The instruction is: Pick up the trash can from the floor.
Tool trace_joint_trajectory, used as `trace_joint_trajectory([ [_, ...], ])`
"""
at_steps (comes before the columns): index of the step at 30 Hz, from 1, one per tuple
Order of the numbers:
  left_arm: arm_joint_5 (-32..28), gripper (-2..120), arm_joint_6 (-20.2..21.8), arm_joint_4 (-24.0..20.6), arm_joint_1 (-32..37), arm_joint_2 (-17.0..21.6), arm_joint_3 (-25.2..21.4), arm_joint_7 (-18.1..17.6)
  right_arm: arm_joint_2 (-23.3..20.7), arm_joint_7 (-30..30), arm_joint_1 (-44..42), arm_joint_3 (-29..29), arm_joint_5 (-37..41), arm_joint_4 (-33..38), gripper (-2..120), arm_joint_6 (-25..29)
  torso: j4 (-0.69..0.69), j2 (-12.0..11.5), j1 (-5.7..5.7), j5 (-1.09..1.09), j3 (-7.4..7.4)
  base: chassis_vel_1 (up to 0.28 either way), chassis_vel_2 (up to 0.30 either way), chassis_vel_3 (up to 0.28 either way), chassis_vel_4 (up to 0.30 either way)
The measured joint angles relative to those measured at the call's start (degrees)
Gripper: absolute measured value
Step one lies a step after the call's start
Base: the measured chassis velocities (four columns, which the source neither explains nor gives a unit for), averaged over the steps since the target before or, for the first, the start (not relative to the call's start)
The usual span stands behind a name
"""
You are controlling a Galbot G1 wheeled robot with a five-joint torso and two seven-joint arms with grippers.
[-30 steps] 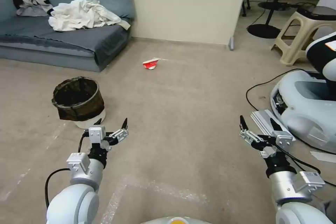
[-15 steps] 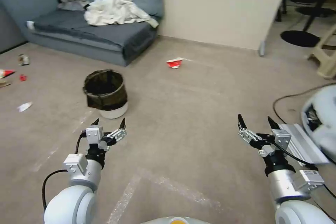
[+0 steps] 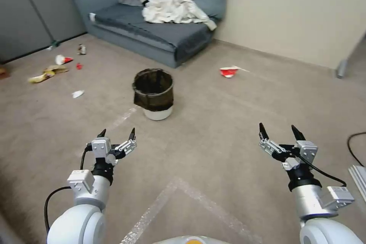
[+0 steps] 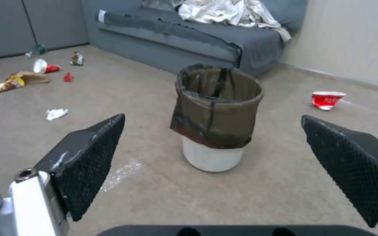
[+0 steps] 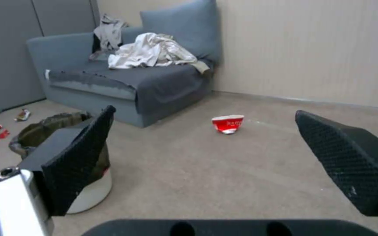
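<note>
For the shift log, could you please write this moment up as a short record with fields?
trash can: upright on the floor, dark bag folded over its rim, untouched
left tool: open, hovering short of the trash can
right tool: open, hovering off to the right
crushed red cup: on the floor beyond the trash can
sofa: behind, white cloth heaped on it

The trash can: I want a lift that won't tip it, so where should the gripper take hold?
Likely the rim of the trash can, from above: it stands upright on the floor, mouth open, bag folded over the edge. The open left gripper is nearer; the right gripper is open too.
</note>
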Motion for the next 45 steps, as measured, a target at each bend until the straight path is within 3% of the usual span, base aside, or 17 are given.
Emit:
trace_joint_trajectory([
  [45,0.22,100,-1.02,0.19,0.37,0.44,-1.08,-1.42,0.20,-4.28,0.89,-0.47,0.21,-1.32,100,2.43,0.01,0.00,0.00,0.00,0.00,-0.014,0.016,0.016,-0.013],
])
